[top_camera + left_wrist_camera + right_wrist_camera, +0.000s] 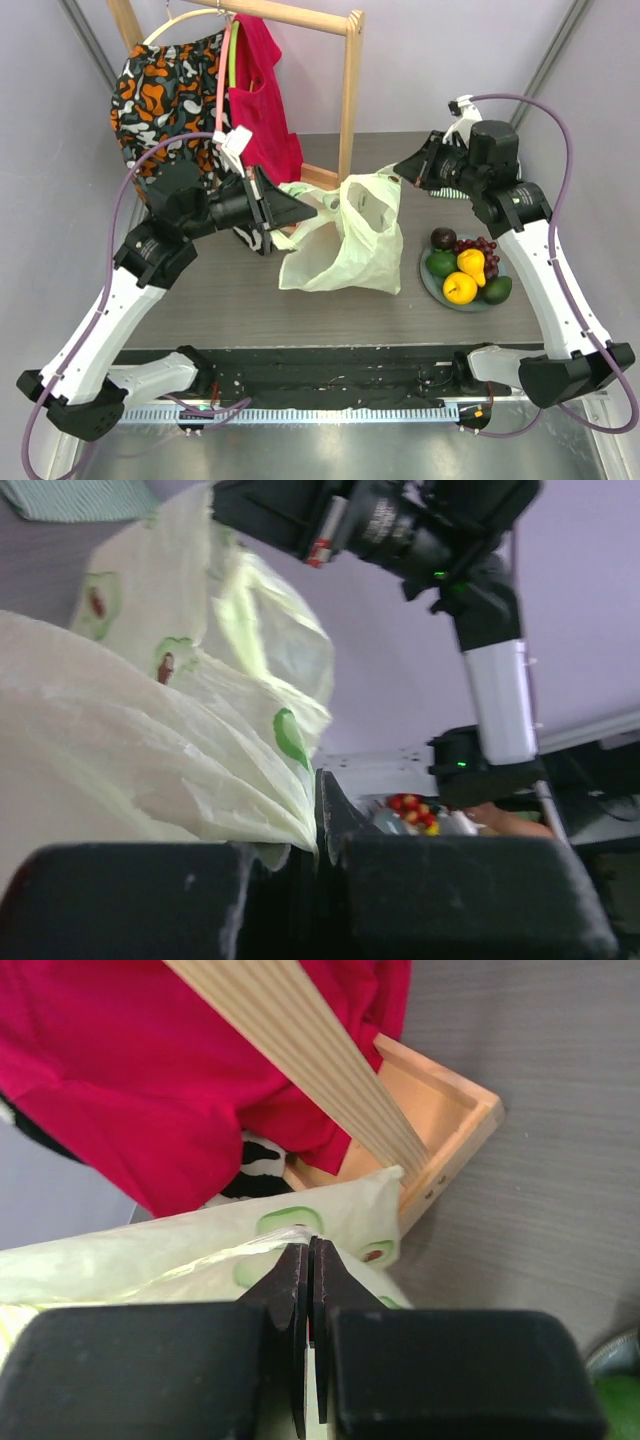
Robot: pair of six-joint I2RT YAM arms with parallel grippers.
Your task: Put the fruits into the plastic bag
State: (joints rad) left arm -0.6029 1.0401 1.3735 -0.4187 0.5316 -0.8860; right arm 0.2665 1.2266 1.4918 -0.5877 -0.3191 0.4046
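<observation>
The pale-green plastic bag (345,245) with avocado prints hangs above mid-table, its mouth held open between both grippers. My left gripper (306,210) is shut on the bag's left edge; the film runs into its closed jaws in the left wrist view (200,750). My right gripper (398,177) is shut on the bag's right handle (250,1250). The fruits lie on a grey plate (432,281) to the right of the bag: dark red grapes (478,246), a dark plum-like fruit (443,238), green avocados (440,263), a lumpy yellow piece (472,264) and a round yellow citrus (460,288).
A wooden clothes rack (349,95) stands behind the bag, with a red garment (262,90) and an orange patterned garment (165,85) on it; its base (440,1120) lies close to my right gripper. A striped cloth (75,498) lies at the back.
</observation>
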